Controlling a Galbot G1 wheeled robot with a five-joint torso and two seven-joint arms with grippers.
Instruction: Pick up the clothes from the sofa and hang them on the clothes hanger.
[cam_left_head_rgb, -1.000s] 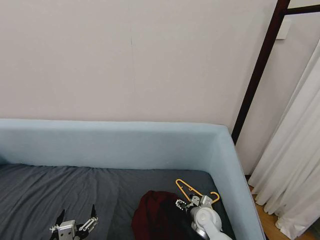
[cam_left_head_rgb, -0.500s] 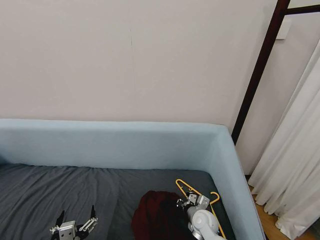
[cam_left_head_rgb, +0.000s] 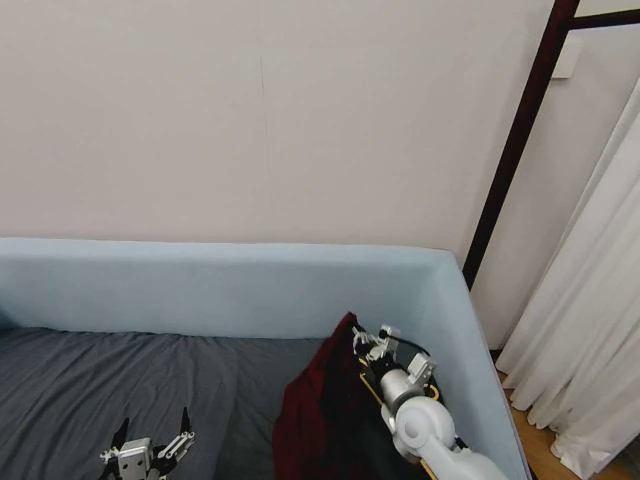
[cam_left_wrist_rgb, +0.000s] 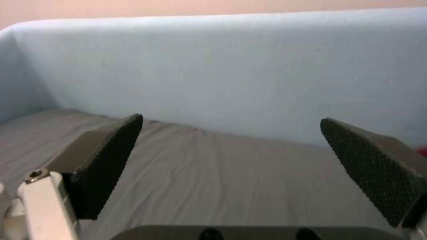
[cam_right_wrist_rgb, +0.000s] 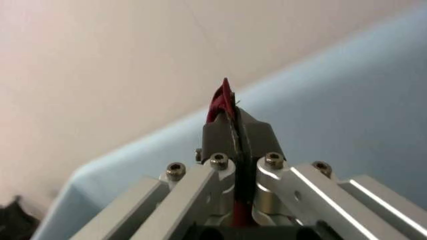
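Observation:
A dark red garment (cam_left_head_rgb: 315, 410) hangs in a peak above the grey sofa seat (cam_left_head_rgb: 120, 380), near the sofa's right end. My right gripper (cam_left_head_rgb: 362, 345) holds its top corner, level with the light blue backrest (cam_left_head_rgb: 220, 290). In the right wrist view the gripper (cam_right_wrist_rgb: 233, 131) is shut, with red cloth (cam_right_wrist_rgb: 223, 95) poking out past the fingertips. A sliver of the orange hanger (cam_left_head_rgb: 433, 371) shows beside that wrist. My left gripper (cam_left_head_rgb: 153, 433) hovers low over the seat at the left, and its fingers (cam_left_wrist_rgb: 107, 160) are spread wide with nothing between them.
The clothes rack's dark pole (cam_left_head_rgb: 515, 140) rises behind the sofa's right armrest (cam_left_head_rgb: 460, 350). White curtains (cam_left_head_rgb: 590, 330) hang at the far right over a wood floor. A plain wall stands behind the sofa.
My right gripper has risen toward the backrest, pulling the red garment up off the seat into a hanging peak. The orange hanger is now mostly hidden. The left gripper has stayed put.

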